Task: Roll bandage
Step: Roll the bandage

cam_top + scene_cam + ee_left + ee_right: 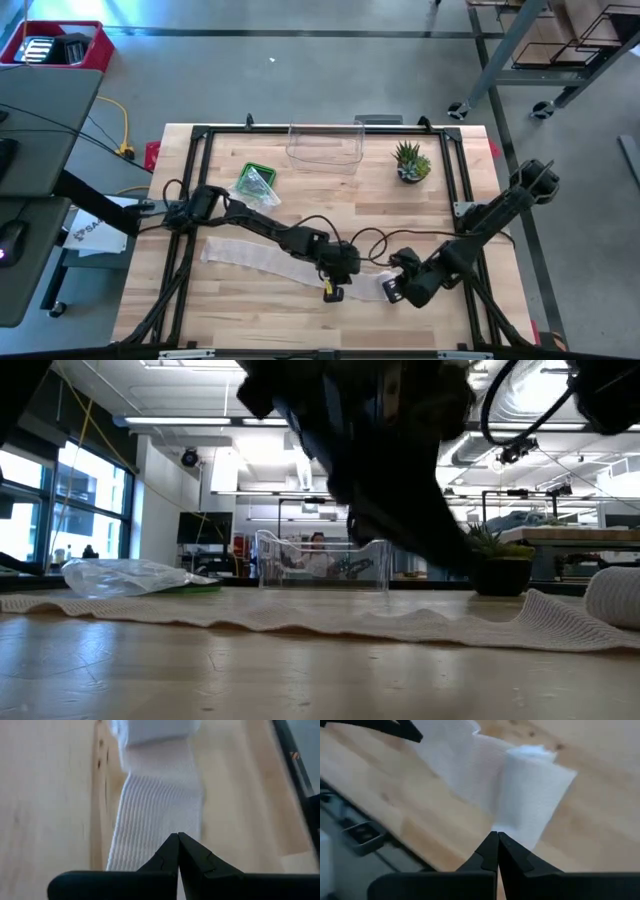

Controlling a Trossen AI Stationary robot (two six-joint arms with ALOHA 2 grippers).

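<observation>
Bandage (262, 257) lies flat on my wooden table (300, 310), a long white strip whose long axis runs across the near half, from my left side toward my right, slanting slightly nearer the front edge as it goes. Its right end is wound into a short roll (392, 288), and from the low view that roll (613, 598) sits on the boards with the ribbed strip trailing away from it in gentle ripples.

My left gripper (334, 290) is over the strip just short of the roll, its fingers pinched fully together, the tips meeting right above the ribbed cloth (160, 815); I cannot tell whether they touch it. My right gripper (398, 291) is at the roll, fingers likewise clenched tight with nothing between them, tips at the base of the rolled end (532, 795); contact there I cannot make out.

Farther back stand a clear plastic bin (324, 146), a small potted plant (411, 162) and a green tray with a crumpled plastic bag (255, 183).
</observation>
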